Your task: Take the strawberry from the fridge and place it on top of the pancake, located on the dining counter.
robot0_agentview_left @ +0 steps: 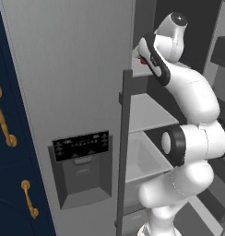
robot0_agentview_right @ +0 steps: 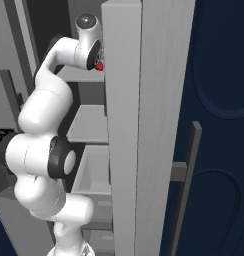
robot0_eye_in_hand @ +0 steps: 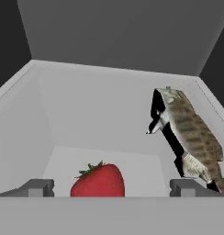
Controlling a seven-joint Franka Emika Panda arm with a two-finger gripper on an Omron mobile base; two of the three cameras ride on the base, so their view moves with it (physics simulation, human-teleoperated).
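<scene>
We see the arm reaching up into the open fridge (robot0_agentview_left: 63, 69), its hand pushed in over an upper grey shelf (robot0_agentview_left: 149, 110) past the edge of the door. In the hand view our gripper (robot0_eye_in_hand: 111, 187) has its two dark fingertips (robot0_eye_in_hand: 38, 187) spread wide apart, one at each lower side of the picture, and the strawberry (robot0_eye_in_hand: 98, 181) sits between them on the pale shelf floor, closer to the left tip than the right and touching neither as far as we can tell. The fruit is bright red with a small green leafy cap at its top. To its right, leaning against the side wall of the compartment, lies a fish (robot0_eye_in_hand: 192, 133) with a brown-grey mottled body and a pale belly, well clear of the berry. From the right base view we catch a small red spot of the strawberry (robot0_agentview_right: 99, 65) just under the hand, next to the edge of the fridge door (robot0_agentview_right: 139, 125); the left base view shows a sliver of red (robot0_agentview_left: 143, 60) at the same shelf, behind the wrist. Navy cabinets (robot0_agentview_left: 8, 184) with gold handles (robot0_agentview_left: 3, 115) stand beside the fridge.
</scene>
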